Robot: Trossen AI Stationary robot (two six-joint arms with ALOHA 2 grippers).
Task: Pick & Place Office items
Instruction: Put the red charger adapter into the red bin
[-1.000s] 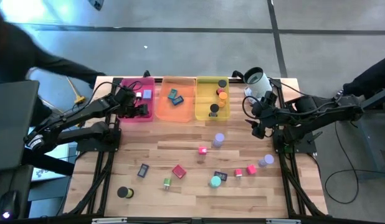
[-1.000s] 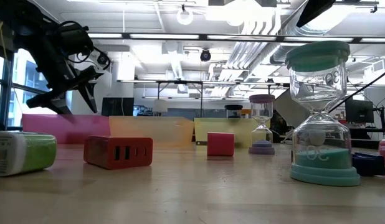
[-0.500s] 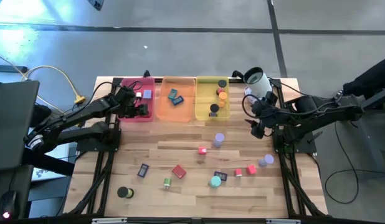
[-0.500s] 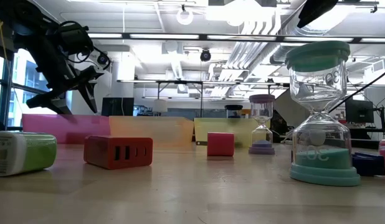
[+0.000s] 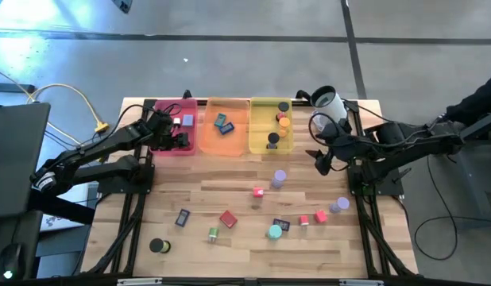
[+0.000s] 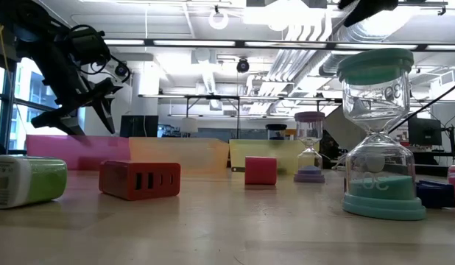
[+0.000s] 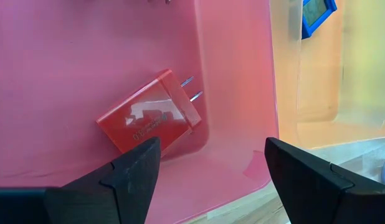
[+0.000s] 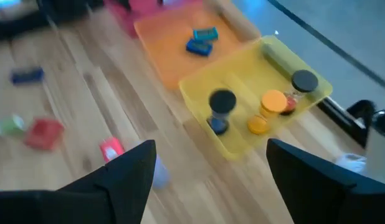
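My left gripper [image 5: 172, 135] [image 7: 211, 152] hangs open over the pink tray [image 5: 175, 147]. A red charger [image 7: 149, 119] lies flat on the tray's floor below the fingers, untouched. My right gripper [image 5: 320, 163] [image 8: 211, 155] is open and empty, high over the table's right part, near the yellow tray [image 8: 242, 146]. Loose office items lie on the wood: a purple timer [image 5: 279, 178], a pink cube [image 5: 258, 191], a red charger [image 5: 228, 218], a teal timer [image 5: 274, 232], a dark blue rectangle [image 5: 183, 217] and a black cylinder [image 5: 157, 245].
Three trays stand side by side along the far edge: pink, orange [image 5: 223, 143] with blue pieces, yellow [image 5: 261, 147] with black and orange timers. A white device with a black top [image 5: 328, 103] stands at the far right corner. Bare wood lies between the trays and the loose items.
My right gripper has rolled about its own pointing line and tipped a little, staying over the same spot above the table's right part. A person's dark sleeve at the far left of the high view has gone out of sight.
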